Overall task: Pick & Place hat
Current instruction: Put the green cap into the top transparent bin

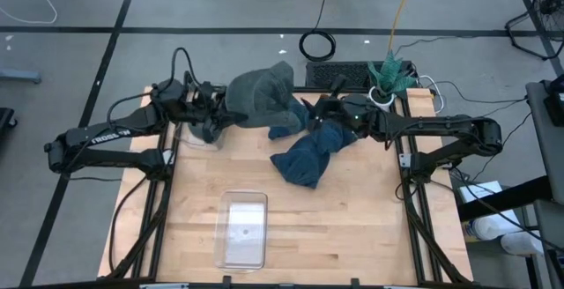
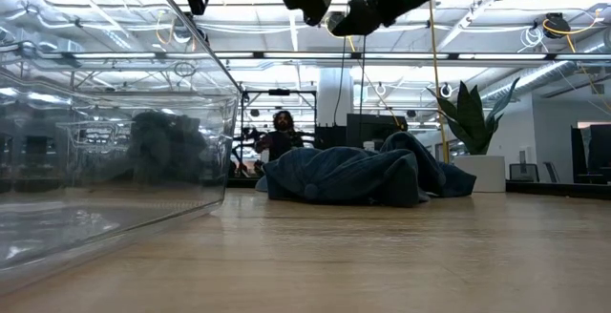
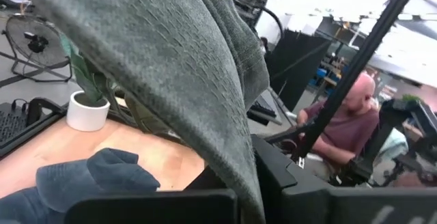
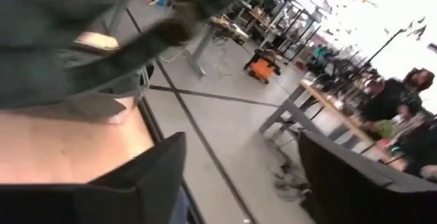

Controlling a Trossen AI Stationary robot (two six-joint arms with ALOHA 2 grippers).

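The grey knit hat hangs above the table's far edge, left of centre, lifted off the wood and draping down from the left gripper, whose fingers are pressed together on the fabric at the hat's left side. In the left wrist view the same grey knit falls across the frame right in front of that gripper's dark fingers.

Just right of the hat, the right gripper hovers near the middle of the far edge with its jaws spread and nothing between them; its fingers show wide apart in the right wrist view.

Below it a dark blue hat lies crumpled on the wooden table, right of centre towards the far edge; in the low view it is a rumpled blue heap.

A clear plastic bin stands near the table's near edge, left of centre, well apart from both hats.

A small potted plant stands at the far right corner.
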